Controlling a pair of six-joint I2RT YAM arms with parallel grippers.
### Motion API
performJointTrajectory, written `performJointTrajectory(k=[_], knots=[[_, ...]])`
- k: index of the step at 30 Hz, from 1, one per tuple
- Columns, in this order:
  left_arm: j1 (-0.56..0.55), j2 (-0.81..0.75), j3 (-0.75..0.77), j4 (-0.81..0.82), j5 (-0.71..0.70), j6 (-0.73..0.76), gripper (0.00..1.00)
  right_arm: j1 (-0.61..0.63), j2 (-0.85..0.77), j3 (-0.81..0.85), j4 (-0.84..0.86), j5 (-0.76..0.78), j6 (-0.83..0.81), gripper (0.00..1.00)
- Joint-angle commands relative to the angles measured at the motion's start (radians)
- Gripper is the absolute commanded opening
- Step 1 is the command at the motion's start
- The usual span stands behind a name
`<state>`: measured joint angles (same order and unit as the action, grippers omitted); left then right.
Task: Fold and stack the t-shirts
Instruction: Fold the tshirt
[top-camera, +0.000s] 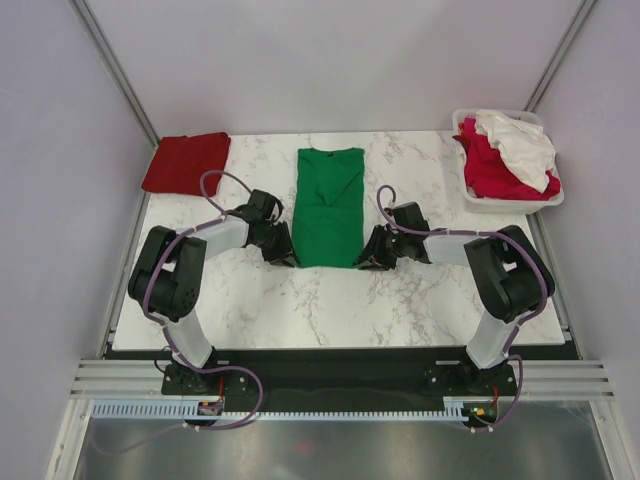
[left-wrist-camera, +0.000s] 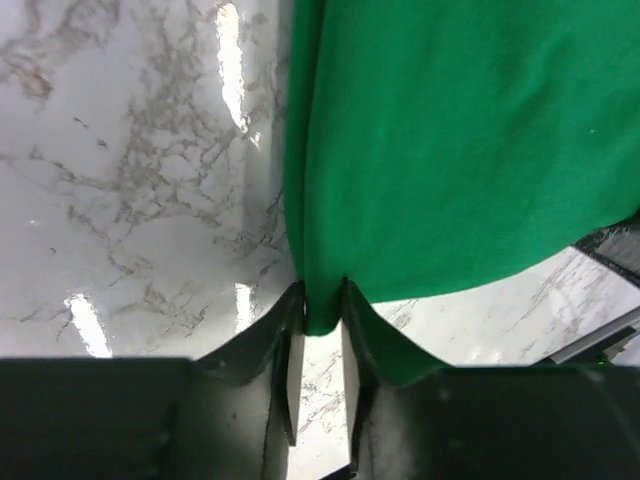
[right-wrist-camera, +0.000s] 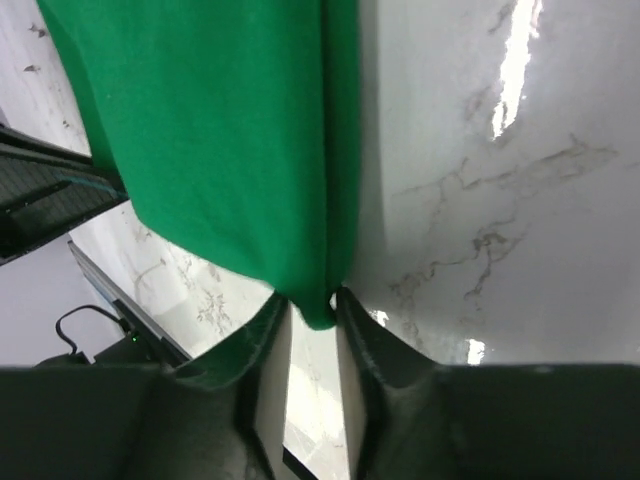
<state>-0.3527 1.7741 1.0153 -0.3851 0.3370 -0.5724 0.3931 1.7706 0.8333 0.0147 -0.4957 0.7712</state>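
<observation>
A bright green t-shirt (top-camera: 330, 205) lies in the middle of the marble table, folded into a long strip with its collar at the far end. My left gripper (top-camera: 285, 255) is at its near left corner. In the left wrist view the gripper (left-wrist-camera: 322, 300) pinches that corner of green cloth (left-wrist-camera: 460, 150) between its fingertips. My right gripper (top-camera: 368, 258) is at the near right corner and in the right wrist view (right-wrist-camera: 312, 305) it is shut on the green cloth (right-wrist-camera: 220, 130) the same way. A folded dark red t-shirt (top-camera: 186, 162) lies at the far left.
A white basket (top-camera: 505, 206) stands at the far right corner, holding a crimson-pink shirt (top-camera: 490, 170) with a white shirt (top-camera: 522, 145) on top. Bare marble (top-camera: 330, 310) lies between the green shirt and the arm bases.
</observation>
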Motion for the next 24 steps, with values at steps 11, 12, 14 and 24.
performJointTrajectory(k=[11, 12, 14, 24], knots=[[-0.052, -0.031, -0.029, 0.038, -0.066, -0.024, 0.02, 0.006, 0.021, -0.008, 0.001, 0.037, -0.026, 0.0], [-0.052, -0.044, -0.037, 0.037, -0.062, -0.023, 0.02, 0.007, 0.007, -0.013, -0.002, 0.037, -0.026, 0.0], [-0.054, -0.085, -0.069, 0.038, -0.061, -0.024, 0.02, 0.009, -0.019, -0.034, -0.012, 0.037, -0.03, 0.0], [-0.118, -0.476, -0.323, -0.023, -0.042, -0.081, 0.02, 0.136, -0.392, -0.194, -0.182, 0.152, 0.014, 0.0]])
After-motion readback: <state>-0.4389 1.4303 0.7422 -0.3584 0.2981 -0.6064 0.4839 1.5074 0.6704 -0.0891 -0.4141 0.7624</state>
